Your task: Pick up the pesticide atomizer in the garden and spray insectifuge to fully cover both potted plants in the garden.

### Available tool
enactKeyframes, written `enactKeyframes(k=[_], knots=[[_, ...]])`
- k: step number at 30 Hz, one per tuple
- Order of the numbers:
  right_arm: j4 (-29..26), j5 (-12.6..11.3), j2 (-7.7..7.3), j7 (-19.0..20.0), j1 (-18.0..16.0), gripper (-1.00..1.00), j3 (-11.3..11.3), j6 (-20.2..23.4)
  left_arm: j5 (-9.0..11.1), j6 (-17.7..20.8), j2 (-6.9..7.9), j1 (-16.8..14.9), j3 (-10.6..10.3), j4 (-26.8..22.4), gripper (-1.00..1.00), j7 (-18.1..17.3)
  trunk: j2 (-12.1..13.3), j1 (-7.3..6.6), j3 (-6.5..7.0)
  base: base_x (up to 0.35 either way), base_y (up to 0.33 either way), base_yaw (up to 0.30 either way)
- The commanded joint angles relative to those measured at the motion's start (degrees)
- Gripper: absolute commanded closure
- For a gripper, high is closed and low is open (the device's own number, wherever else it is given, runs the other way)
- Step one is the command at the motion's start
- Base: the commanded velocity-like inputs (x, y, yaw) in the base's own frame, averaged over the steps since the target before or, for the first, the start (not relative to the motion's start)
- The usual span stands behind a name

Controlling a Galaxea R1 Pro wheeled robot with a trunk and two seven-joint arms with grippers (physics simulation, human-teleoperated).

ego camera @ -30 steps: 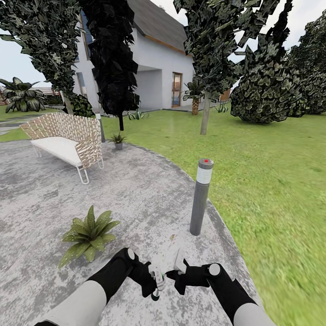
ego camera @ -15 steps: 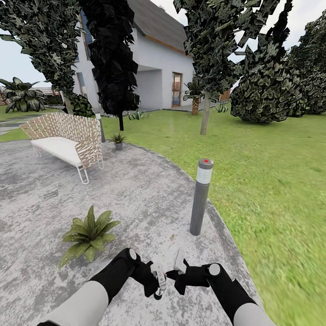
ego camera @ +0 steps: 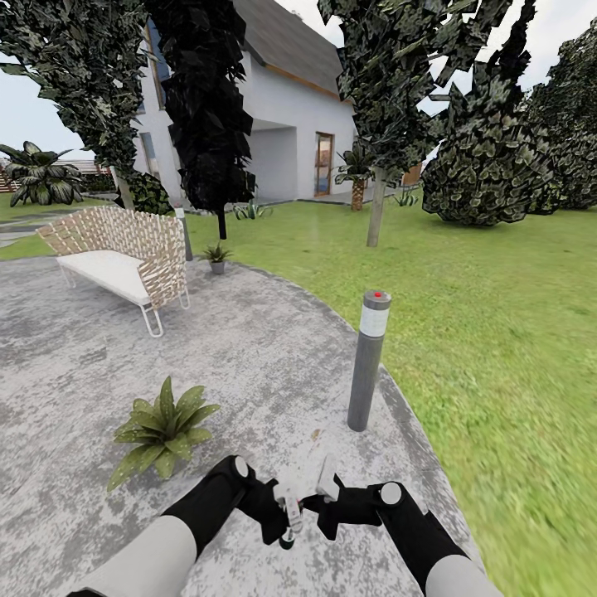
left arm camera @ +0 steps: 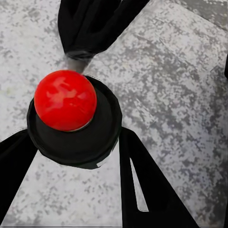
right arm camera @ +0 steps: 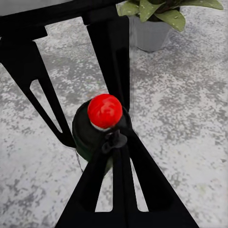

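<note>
Both tools meet over the patio (ego camera: 249, 356), the left tool (ego camera: 288, 516) and right tool (right arm camera: 102, 142) each flanking the red-capped pesticide atomizer (right arm camera: 102, 128); whether either grips it, I cannot tell. One potted plant (ego camera: 162, 431) sits near the atomizer.

We see the pesticide atomizer (right arm camera: 92, 137) as glossy dark plastic with a shiny red cap. The patio (ego camera: 249, 348) looks rough, mottled stone; the bench (ego camera: 124, 249) woven wicker.
</note>
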Motion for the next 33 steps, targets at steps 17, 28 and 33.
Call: enactKeyframes(k=[17,28,33], knots=[[0.1,0.8,-0.21,0.0,0.0,-1.0,-0.1,-0.5,0.0,-0.5,7.51,0.4,0.5,0.8,1.0,-0.2,0.0,-0.01,-0.06,0.0,0.0,0.0],[1.6,0.7,-4.42,-7.2,0.6,-1.0,-3.4,-0.9,6.7,-1.0,6.95,4.7,7.2,2.8,1.0,19.3,0.0,-0.01,-0.06,0.0,0.0,0.0],[13.4,0.8,-8.34,-19.9,1.8,-1.0,-16.3,-9.9,17.8,-9.3,6.68,6.9,8.0,8.9,1.0,28.9,0.0,-0.01,-0.06,0.0,0.0,0.0]])
